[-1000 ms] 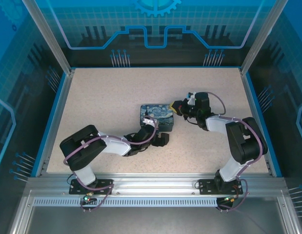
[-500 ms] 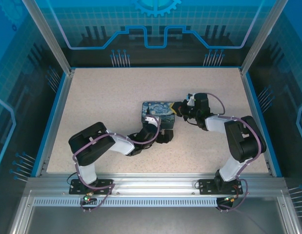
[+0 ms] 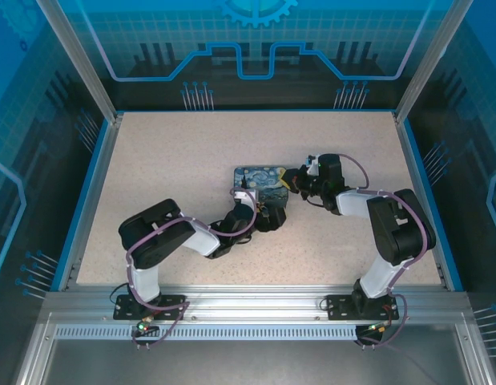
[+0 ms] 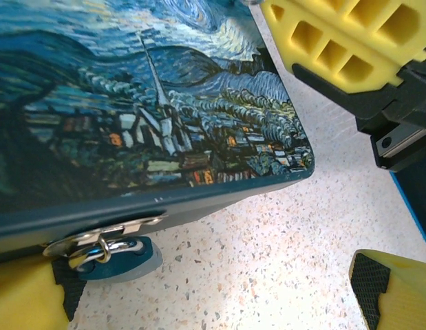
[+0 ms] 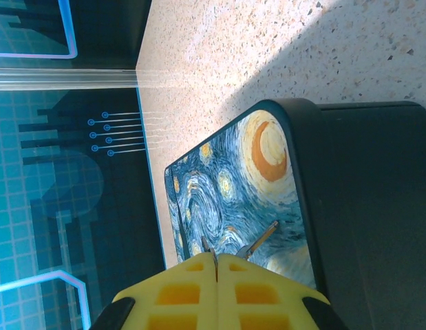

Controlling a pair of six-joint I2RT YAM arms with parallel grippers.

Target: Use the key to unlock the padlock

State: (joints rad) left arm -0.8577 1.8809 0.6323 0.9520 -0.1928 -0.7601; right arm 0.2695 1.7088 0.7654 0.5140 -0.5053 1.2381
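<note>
**Key pinched on the right, padlock at the box's front edge**

The right gripper [image 5: 216,269], its yellow fingers pressed together, pinches the thin brass key [image 5: 261,238] over the dark box printed with a swirling night sky [image 5: 219,185], probably ready to bring it to the lock. The left gripper [image 4: 209,295] is spread wide, likely to steady the tiny blue-bodied padlock [image 4: 123,258] hooked by its silvery shackle through the hasp. The left wrist view gives the lock, the right wrist view the key.

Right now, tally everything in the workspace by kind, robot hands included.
Night-sky printed box: 1
Blue padlock: 1
Brass key: 1
Robot hands: 2 (left hand, right hand)
Total: 5
</note>
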